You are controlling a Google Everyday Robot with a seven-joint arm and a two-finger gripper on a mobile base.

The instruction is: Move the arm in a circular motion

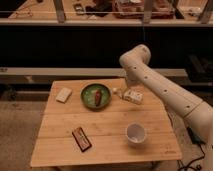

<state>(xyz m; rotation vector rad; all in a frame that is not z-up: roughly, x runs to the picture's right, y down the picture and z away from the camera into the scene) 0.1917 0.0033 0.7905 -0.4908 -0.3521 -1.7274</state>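
The large white robot arm of thick rounded tube segments (165,90) reaches in from the right of the round green plate (88,90), bends at a bulbous elbow above and behind the plate, and drops towards the pale wooden slatted table (107,122); its pale, boxy gripper (131,95) hangs just right of the plate, well above the tabletop; whether it is spread, closed or clamped on anything I cannot tell.

The main risk, as I judge it, is a circle swept lower than this; its leftward arc would strike the plate's rim and shove it, or roll off the dark red oblong piece of food (98,97) lying on it; a wide arc towards the front could topple the small white round cup (135,133), which stands in front of the plate and to its right. The flat dark rectangular packet with red markings (81,138), in front of the plate, and the cream rectangular block (63,94), to its left, lie well apart from the gripper and look safer.

Room is best upward; behind the plate the table edge is near, with a long pale horizontal rail (60,72) beyond it, so a raised, tight circle seems the wiser choice.
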